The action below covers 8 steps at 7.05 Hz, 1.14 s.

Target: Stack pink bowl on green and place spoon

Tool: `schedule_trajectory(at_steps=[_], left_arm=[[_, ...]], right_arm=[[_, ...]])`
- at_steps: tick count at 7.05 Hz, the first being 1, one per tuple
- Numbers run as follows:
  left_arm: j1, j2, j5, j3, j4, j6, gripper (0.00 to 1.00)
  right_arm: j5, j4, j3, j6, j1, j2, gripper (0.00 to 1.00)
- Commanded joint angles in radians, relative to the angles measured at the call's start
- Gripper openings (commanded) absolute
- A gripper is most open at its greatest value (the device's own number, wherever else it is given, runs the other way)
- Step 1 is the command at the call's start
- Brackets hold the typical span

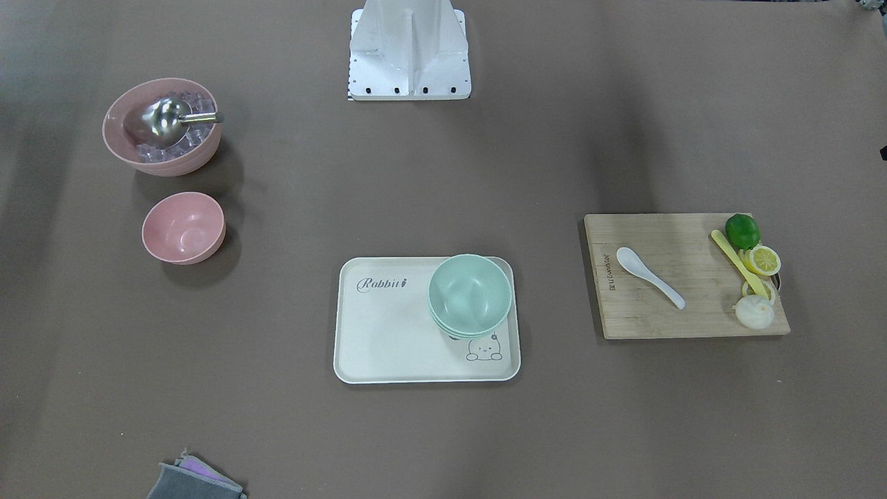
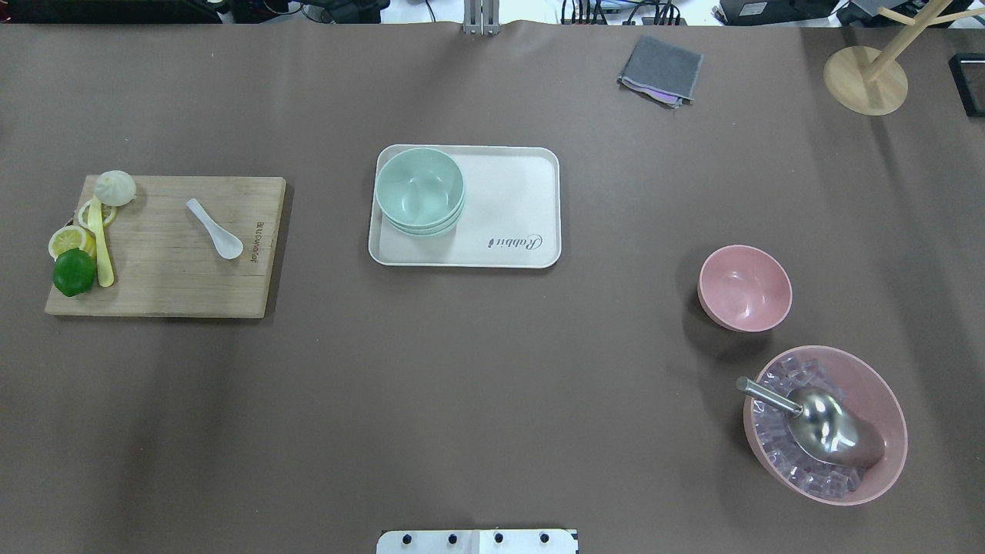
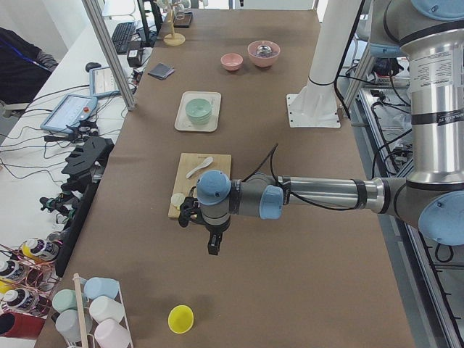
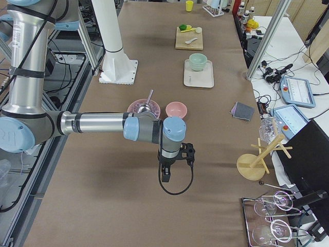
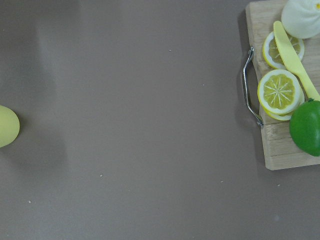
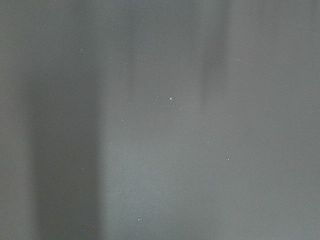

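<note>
The small pink bowl (image 2: 744,287) stands upright and empty on the table at the right, but at the left in the front-facing view (image 1: 183,227). The green stack of bowls (image 2: 419,189) sits on the far left part of a cream tray (image 2: 515,192). The white spoon (image 2: 215,228) lies on a wooden cutting board (image 2: 169,285) at the left. My left gripper (image 3: 212,243) hangs past the board's outer end. My right gripper (image 4: 165,175) hangs over bare table beyond the pink bowls. Both show only in the side views, so I cannot tell whether they are open or shut.
A larger pink bowl (image 2: 885,431) with ice cubes and a metal scoop stands near the small one. A lime (image 2: 74,271), lemon slices and a yellow utensil (image 2: 100,246) lie on the board's left end. A grey cloth (image 2: 660,69) and a wooden stand (image 2: 866,77) are at the far right.
</note>
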Motion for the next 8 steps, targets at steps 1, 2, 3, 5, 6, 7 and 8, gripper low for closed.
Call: schedule_trajectory(at_steps=[1,2,3,5,6,7,8], left_arm=[[0.007,0.0,0.0,0.0,-0.003,0.0,0.98],[0.007,-0.002,-0.003,-0.006,-0.003,0.0,0.98],[0.007,-0.002,-0.002,-0.025,-0.003,0.0,0.98],[0.007,-0.012,0.0,-0.057,-0.004,0.0,0.98],[0.007,-0.047,0.002,-0.056,-0.003,0.0,0.98],[0.005,-0.066,0.0,-0.056,-0.007,0.0,0.98],[0.005,-0.087,-0.005,-0.056,-0.03,-0.005,0.98]], right_arm=[[0.0,0.0,0.0,0.001,0.0,0.002,1.0],[0.0,0.0,0.003,0.001,0.0,0.008,1.0],[0.002,-0.002,0.02,-0.001,0.001,0.009,1.0],[0.0,-0.002,0.086,-0.004,-0.002,0.015,1.0],[0.002,0.036,0.095,0.002,-0.003,0.02,1.0],[0.009,0.166,0.119,0.011,-0.003,0.021,1.0],[0.011,0.29,0.112,0.013,-0.003,0.011,1.0]])
